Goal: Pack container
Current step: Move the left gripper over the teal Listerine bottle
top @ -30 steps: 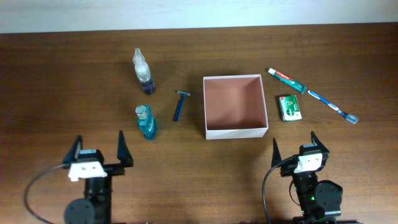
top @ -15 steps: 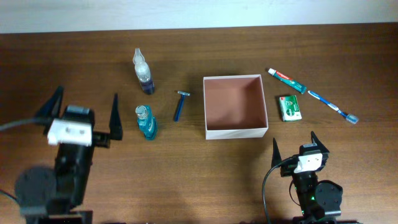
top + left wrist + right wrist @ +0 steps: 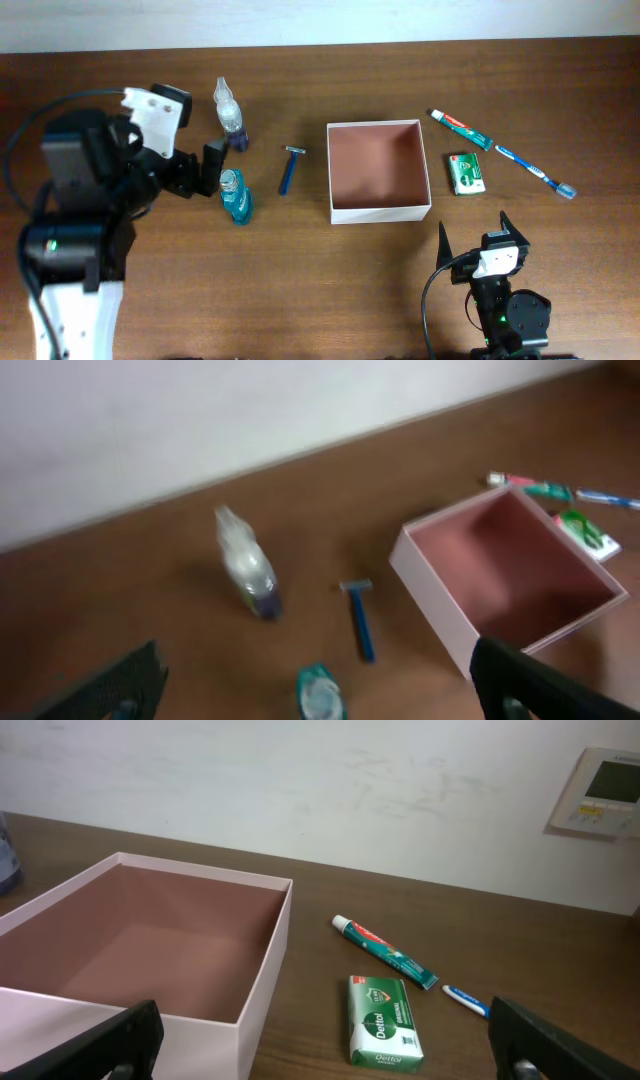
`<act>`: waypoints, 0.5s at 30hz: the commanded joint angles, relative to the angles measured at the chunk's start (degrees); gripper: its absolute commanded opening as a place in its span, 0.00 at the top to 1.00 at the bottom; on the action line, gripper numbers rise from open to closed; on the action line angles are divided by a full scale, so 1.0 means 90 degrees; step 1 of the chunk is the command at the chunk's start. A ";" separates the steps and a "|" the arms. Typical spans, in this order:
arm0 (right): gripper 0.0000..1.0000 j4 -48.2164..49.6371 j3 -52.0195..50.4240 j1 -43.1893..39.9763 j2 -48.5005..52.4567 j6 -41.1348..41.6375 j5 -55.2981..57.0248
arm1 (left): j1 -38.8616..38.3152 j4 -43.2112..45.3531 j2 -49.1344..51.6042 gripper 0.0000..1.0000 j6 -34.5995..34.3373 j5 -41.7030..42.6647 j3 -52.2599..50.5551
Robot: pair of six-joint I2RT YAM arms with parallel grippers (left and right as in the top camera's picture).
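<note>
Counter of dark brown wood, white wall behind. Square white cardboard container lies right of left gripper, beyond right gripper; both seemingly released.

The left arm is up high and leans forward. Its wrist bends, so the left gripper points ahead and down. Its two black fingers are spread far apart and hold nothing. The right arm sits folded down low. The right gripper points ahead. Its jaws are spread wide too, with nothing between them.
</note>
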 commanded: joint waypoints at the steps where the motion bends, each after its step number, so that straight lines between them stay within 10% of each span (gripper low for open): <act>1: 0.01 -0.0041 -0.0029 0.0066 -0.0066 0.0000 0.0056 | -0.0041 -0.0223 0.0483 0.01 -0.0729 0.0075 0.0073; 8: 0.01 -0.0039 -0.0029 0.0066 -0.0066 0.0000 0.0056 | -0.0068 -0.0163 0.0678 0.01 -0.0874 0.1202 0.0080; 15: 0.01 -0.0041 -0.0029 0.0066 -0.0066 0.0000 0.0056 | -0.0692 -0.0884 0.0770 0.01 -0.1360 -0.1178 0.0170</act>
